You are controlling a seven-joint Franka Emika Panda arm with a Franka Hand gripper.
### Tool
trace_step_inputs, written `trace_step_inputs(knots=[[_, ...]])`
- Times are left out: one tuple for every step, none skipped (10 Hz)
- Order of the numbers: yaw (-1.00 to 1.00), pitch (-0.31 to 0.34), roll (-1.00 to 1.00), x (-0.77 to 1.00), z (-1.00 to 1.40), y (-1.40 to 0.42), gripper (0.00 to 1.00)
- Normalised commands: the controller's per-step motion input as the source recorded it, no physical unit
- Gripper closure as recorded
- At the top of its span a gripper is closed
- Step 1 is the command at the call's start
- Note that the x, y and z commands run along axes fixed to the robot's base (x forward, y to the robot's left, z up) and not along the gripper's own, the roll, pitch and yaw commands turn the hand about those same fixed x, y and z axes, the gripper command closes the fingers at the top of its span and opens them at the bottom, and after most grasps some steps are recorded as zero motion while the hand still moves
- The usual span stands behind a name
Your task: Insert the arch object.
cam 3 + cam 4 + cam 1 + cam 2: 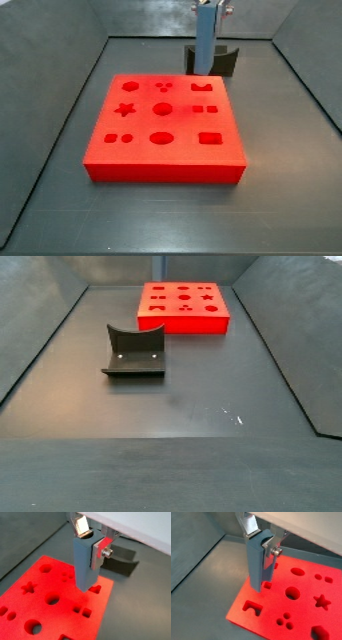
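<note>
Risking a jam beside the arch slot

I count one red board (163, 165), one gripper (210, 25) and one fixture (227, 62). My jaws pinch the one arch object (85, 562) upright over the board's edge. Its tip looks off the arch-shaped hole (252, 607), so lowering now could wedge it.

No writing, label, brand, number or sign could be read anywhere. The red board (166, 128) carried only shaped holes, a star among them, and no lettering. The gripper (89, 581), hanging just above the board's edge near the fixture (134, 352), showed bare silver metal with a screw, no markings. The fixture and the dark floor (201, 456) around the board were equally blank.
</note>
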Motion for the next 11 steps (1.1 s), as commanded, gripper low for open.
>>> trace_step_inputs(knots=[[-0.84, 0.100, -0.17, 0.19, -0.34, 0.00, 1.00], [-0.85, 0.057, -0.17, 0.17, -0.28, 0.00, 1.00], [-0.86, 0.091, -0.15, 0.18, -0.31, 0.00, 1.00], [-0.86, 0.113, -0.05, 0.10, -0.31, 0.08, 1.00], [-0.86, 0.130, 0.00, 0.05, -0.32, 0.15, 1.00], [-0.87, 0.134, 0.00, 0.04, -0.32, 0.15, 1.00], [-0.89, 0.101, -0.02, 0.07, -0.23, 0.10, 1.00], [-0.89, 0.034, -0.08, 0.17, -0.08, 0.04, 1.00], [-0.89, 0.000, -0.12, 0.24, 0.00, 0.03, 1.00], [-0.88, 0.000, -0.13, 0.27, 0.00, 0.03, 1.00], [-0.85, 0.000, -0.16, 0.29, 0.00, 0.05, 1.00]])
